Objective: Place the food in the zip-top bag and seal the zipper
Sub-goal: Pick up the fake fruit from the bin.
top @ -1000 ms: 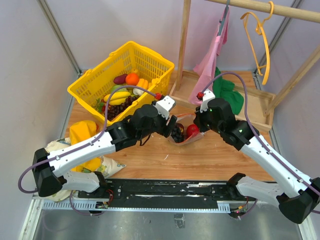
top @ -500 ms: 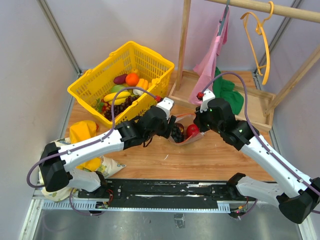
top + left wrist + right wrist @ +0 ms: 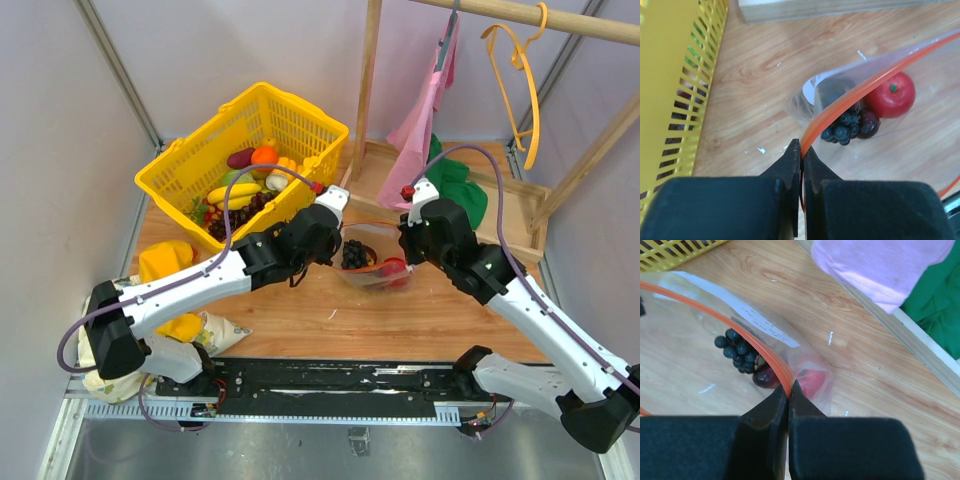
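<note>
The zip-top bag (image 3: 368,272) is held up by its zipper between both arms, its mouth stretched wide. Inside it are dark grapes (image 3: 354,254) and a red apple (image 3: 394,268). My left gripper (image 3: 802,145) is shut on the red zipper (image 3: 850,97) at the bag's left end, with the grapes (image 3: 845,127) and apple (image 3: 895,95) just beyond. My right gripper (image 3: 788,387) is shut on the zipper (image 3: 730,317) at the right end, above the grapes (image 3: 737,352) and apple (image 3: 812,380). More food, bananas (image 3: 238,192) and an orange (image 3: 264,155), sits in the yellow basket (image 3: 190,165).
The basket wall (image 3: 675,85) stands close on the left of my left gripper. A wooden rack base (image 3: 500,215) with pink cloth (image 3: 425,110) and green cloth (image 3: 455,185) is behind the bag. A yellow cloth bundle (image 3: 165,270) lies at the near left.
My left gripper has shut on the zipper at the bag's left end. The bag mouth has been drawn wider between the two grippers, and the right gripper shifted slightly right.
</note>
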Robot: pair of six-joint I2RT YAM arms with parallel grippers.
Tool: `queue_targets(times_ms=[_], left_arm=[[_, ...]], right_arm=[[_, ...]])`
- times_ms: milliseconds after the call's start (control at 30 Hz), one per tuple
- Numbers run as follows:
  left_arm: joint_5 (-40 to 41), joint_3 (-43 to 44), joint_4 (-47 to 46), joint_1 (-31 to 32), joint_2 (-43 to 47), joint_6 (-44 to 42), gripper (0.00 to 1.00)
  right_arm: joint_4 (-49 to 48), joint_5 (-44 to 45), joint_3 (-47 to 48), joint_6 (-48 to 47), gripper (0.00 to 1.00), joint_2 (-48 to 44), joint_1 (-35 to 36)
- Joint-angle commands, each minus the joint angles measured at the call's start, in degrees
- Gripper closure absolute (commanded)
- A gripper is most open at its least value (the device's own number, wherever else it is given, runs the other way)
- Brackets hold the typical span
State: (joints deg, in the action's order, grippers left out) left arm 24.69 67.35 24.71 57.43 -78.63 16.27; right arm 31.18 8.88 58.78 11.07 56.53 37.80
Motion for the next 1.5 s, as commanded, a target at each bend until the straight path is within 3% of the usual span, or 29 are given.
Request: queue_targets(times_ms=[0, 133, 600, 767, 1133, 1233, 1467], left_arm=[[-0.03, 5.72, 2.64, -0.13, 1.51, -1.22, 1.0], [-2.29, 9.34, 4.36, -0.13, 2.39, -1.83, 1.0], [0.03, 1.98, -1.86, -0.13, 1.06, 0.69, 0.96], [-0.2, 1.34, -3.25, -0.12, 2.95, 0.16, 0.85], [1.76, 4.29, -1.98, -0.68, 8.29, -3.78, 0.45], [2.52, 5.74, -0.68, -4.03, 8.97, -5.77, 0.38], [-4.12, 10.94, 3.77, -17.67, 7.75, -8.35, 0.33]], right_arm=[[1.97, 5.45, 3.16, -2.38, 0.99, -2.13, -0.98], [2.53, 7.9, 3.0, -3.28, 0.99, -3.08, -0.98], [0.67, 4.17, 1.27, -1.78, 0.99, -1.2, -1.0], [0.29, 3.86, 1.35, -1.72, 0.99, -1.03, -0.98], [0.24, 3.36, 1.91, -1.67, 0.99, -0.6, -1.02], [0.18, 3.15, 1.85, -1.67, 0.99, -0.47, -0.98], [0.15, 2.81, 1.81, -1.75, 0.99, -0.33, -1.01]])
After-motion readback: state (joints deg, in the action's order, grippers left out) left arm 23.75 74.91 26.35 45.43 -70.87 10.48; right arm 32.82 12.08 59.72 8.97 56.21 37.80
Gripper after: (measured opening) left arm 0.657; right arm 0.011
